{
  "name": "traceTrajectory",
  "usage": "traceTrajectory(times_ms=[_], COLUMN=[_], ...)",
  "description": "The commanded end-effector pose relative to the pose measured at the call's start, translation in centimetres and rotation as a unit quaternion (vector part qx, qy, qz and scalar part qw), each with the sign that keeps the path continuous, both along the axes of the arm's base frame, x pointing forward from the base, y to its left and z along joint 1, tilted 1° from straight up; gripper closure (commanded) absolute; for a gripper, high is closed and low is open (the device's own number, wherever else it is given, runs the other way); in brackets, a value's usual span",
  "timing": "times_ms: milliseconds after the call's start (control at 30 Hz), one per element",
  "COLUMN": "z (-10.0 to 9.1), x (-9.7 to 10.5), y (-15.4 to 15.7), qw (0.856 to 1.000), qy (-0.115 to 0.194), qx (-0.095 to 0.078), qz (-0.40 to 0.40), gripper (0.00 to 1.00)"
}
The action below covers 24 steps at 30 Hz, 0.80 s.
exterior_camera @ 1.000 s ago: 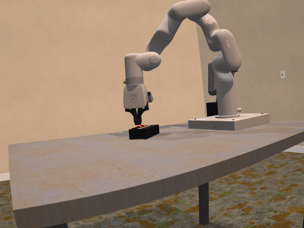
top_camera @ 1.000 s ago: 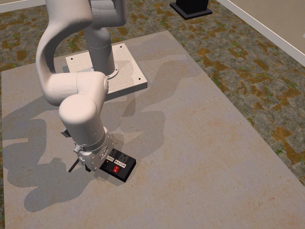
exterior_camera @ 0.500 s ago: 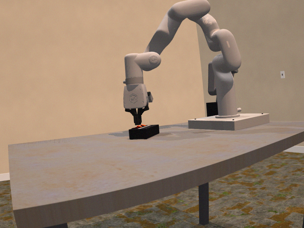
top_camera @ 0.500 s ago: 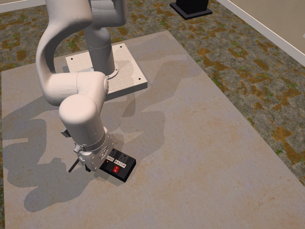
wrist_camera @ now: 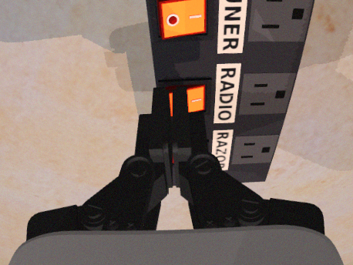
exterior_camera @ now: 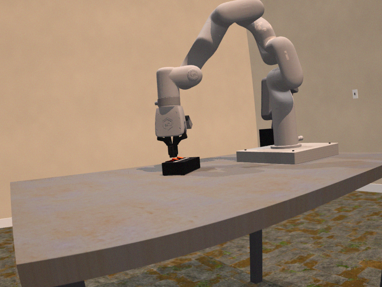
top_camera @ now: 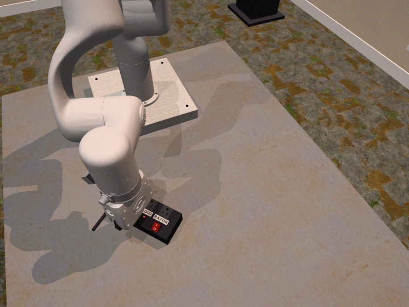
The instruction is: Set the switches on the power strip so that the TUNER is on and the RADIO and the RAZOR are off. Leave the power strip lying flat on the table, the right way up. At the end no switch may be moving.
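A black power strip (top_camera: 172, 228) (exterior_camera: 180, 166) lies flat on the table, labels up. In the wrist view the TUNER switch (wrist_camera: 183, 18) glows bright orange. The RADIO switch (wrist_camera: 195, 98) also glows orange and is partly hidden by my fingers. The RAZOR switch (top_camera: 155, 226) shows dull red in the top view; in the wrist view it is hidden. My gripper (wrist_camera: 172, 109) (exterior_camera: 172, 153) is shut with nothing between the fingers. Its tips point straight down at the left half of the RADIO switch; I cannot tell whether they touch it.
The arm's base plate (top_camera: 172, 95) (exterior_camera: 287, 152) stands at the back of the table (top_camera: 264, 198) (exterior_camera: 123, 197). A black box (top_camera: 256, 10) stands on the floor beyond the table.
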State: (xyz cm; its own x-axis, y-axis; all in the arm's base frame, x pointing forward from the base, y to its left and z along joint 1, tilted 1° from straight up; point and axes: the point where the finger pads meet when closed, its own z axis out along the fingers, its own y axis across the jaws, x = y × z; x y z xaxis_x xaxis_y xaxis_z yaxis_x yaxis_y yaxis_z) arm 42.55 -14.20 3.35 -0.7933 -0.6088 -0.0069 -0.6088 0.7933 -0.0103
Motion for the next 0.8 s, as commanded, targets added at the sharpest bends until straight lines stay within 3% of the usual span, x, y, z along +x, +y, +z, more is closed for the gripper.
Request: traceTrajectory(times_ms=[0, 767], z=[0.13, -0.26], x=[0.13, 0.14], y=[-0.04, -0.02], qw=[1.000, 1.000], qy=[-0.002, -0.002], qx=[-0.001, -0.001], qz=[0.000, 0.000], gripper=[1.00, 1.00])
